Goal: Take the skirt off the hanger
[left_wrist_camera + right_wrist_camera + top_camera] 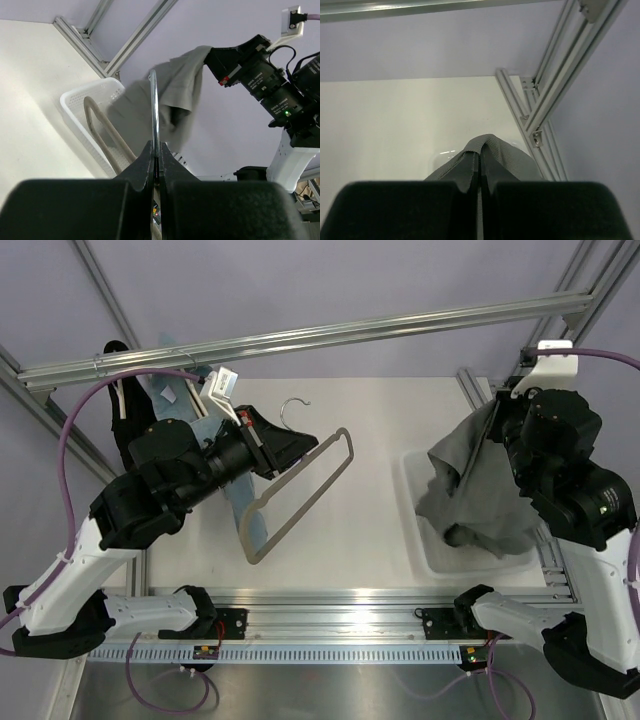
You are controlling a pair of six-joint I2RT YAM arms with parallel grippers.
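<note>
The grey-taupe hanger [310,490] is bare and held tilted above the table, its wire hook [293,408] pointing to the back. My left gripper [288,448] is shut on it at the neck. In the left wrist view the hook's wire [154,100] rises from between the shut left gripper [156,150], with the hanger's plastic bar [100,130] to the left. The dark grey skirt [470,490] hangs free of the hanger from my right gripper [502,422], drooping into a white basket [415,502]. A fold of skirt [507,152] is pinched in the shut right gripper [480,159].
Light blue jeans [178,400] and a black garment [118,352] hang at the back left by the aluminium rail [350,335]. More blue denim [250,515] lies under the hanger. Frame posts [475,390] stand behind the basket.
</note>
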